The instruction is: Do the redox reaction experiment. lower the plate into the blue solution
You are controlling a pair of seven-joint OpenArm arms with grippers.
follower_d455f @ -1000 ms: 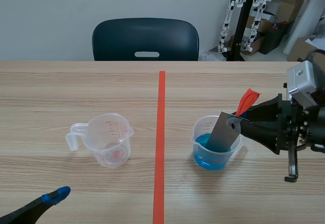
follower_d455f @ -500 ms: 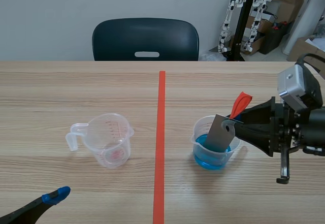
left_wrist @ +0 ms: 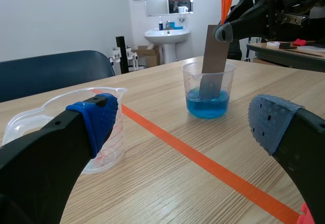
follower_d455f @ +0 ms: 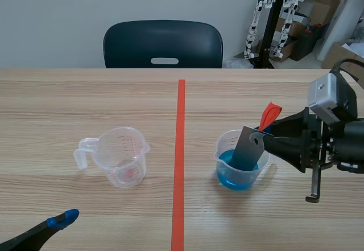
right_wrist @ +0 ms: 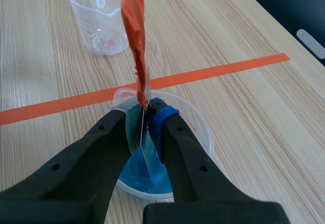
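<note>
- Scene view: the right gripper [follower_d455f: 263, 141] is clamped on the top of a thin grey plate [follower_d455f: 248, 148], below its orange-red tag [follower_d455f: 271, 114]. The plate leans, with its lower end dipped in the blue solution [follower_d455f: 233, 180] inside a clear cup [follower_d455f: 220, 159].
- Left wrist view: the left gripper [left_wrist: 185, 122] is spread wide and holds nothing. An empty measuring jug [left_wrist: 110, 145] stands beside it. The cup looks about a third full.
- Right wrist view: the plate is pinched edge-on. It looks stiff, light and smooth, so the dry top edge is the best place to hold it. The light cup could tip if nudged.
</note>
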